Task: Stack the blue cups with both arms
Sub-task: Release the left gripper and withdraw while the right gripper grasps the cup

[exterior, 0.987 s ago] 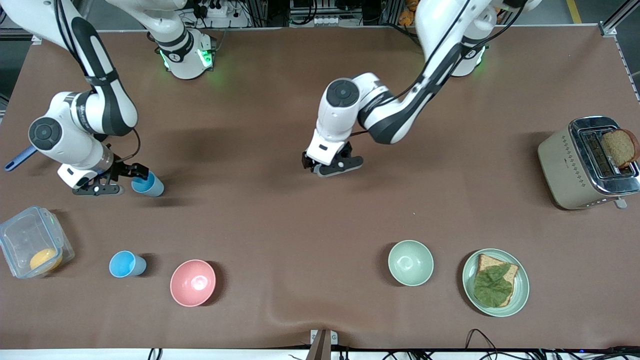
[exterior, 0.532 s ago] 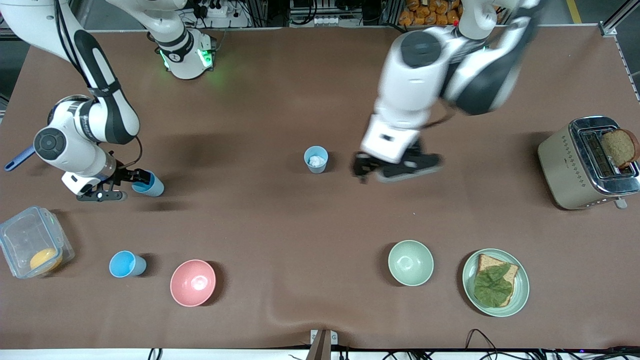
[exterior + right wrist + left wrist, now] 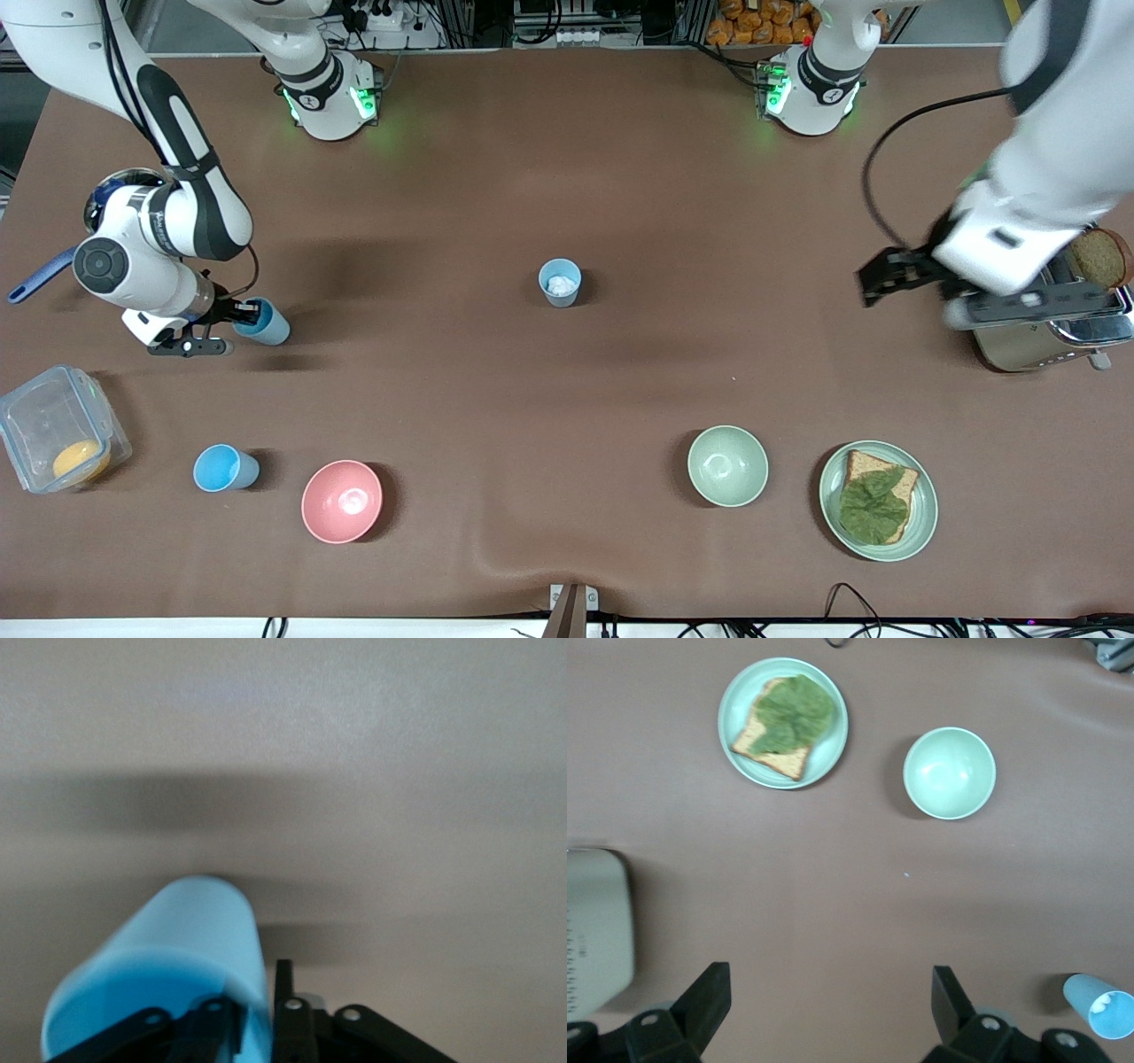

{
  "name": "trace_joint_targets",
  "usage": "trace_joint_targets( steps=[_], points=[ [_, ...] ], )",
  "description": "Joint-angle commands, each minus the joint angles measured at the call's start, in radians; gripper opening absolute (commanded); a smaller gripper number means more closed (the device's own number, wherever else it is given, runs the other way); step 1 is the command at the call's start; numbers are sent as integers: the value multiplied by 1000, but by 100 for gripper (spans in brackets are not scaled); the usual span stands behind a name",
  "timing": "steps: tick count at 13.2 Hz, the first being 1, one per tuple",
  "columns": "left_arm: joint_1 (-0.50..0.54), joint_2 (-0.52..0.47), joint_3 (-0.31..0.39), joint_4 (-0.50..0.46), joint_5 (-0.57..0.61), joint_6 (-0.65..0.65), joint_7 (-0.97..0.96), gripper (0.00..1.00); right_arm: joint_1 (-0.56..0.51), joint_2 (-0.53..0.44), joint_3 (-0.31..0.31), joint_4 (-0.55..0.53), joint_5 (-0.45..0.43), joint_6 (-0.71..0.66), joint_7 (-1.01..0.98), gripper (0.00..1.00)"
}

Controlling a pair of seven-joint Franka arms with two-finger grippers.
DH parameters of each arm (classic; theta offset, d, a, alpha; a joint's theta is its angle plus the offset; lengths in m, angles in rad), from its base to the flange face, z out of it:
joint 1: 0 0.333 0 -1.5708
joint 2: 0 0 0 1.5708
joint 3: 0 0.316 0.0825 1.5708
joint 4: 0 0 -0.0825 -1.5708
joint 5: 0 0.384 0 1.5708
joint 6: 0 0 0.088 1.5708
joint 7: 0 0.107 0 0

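My right gripper (image 3: 241, 314) is shut on the rim of a bright blue cup (image 3: 264, 322) near the right arm's end of the table. The cup is tilted. In the right wrist view, one finger is inside the cup (image 3: 168, 961) and one is outside, at my right gripper (image 3: 259, 1014). A second bright blue cup (image 3: 225, 468) stands upright beside the pink bowl. The grey-blue cup (image 3: 560, 282) with a white scrap inside stands alone mid-table; it also shows in the left wrist view (image 3: 1101, 1005). My left gripper (image 3: 899, 276) is open and empty, up beside the toaster; its own view (image 3: 826, 1005) shows its fingers wide apart.
A pink bowl (image 3: 342, 501) and a clear box (image 3: 55, 439) holding something orange lie near the front camera. A pale green bowl (image 3: 727, 465) and a plate (image 3: 921, 518) with bread and a leaf lie toward the left arm's end. The toaster (image 3: 1001, 306) holds a slice.
The left arm has let go of the grey-blue cup mid-table and swung up toward the toaster. The right gripper stays on its cup, shifted slightly.
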Motion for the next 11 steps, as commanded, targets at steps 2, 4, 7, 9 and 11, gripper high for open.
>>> trace_joint_targets(
  steps=[2, 4, 7, 9, 11],
  points=[
    [-20, -93, 39, -37, -10, -65, 65, 100, -2, -49, 10, 6, -1, -66, 16, 0],
    [-100, -136, 145, -48, -9, -124, 120, 100, 14, -119, 19, 26, -1, -162, 19, 0],
    [-90, -141, 160, -69, -21, -144, 135, 100, 103, -158, 63, 203, 159, -433, 62, 0],
    [-88, -139, 159, -60, -20, -144, 136, 100, 203, -149, 70, 353, 223, -590, 207, 0],
    [-88, -139, 157, -63, -23, -144, 133, 100, 325, -150, 70, 412, 287, -605, 319, 0]
  ],
)
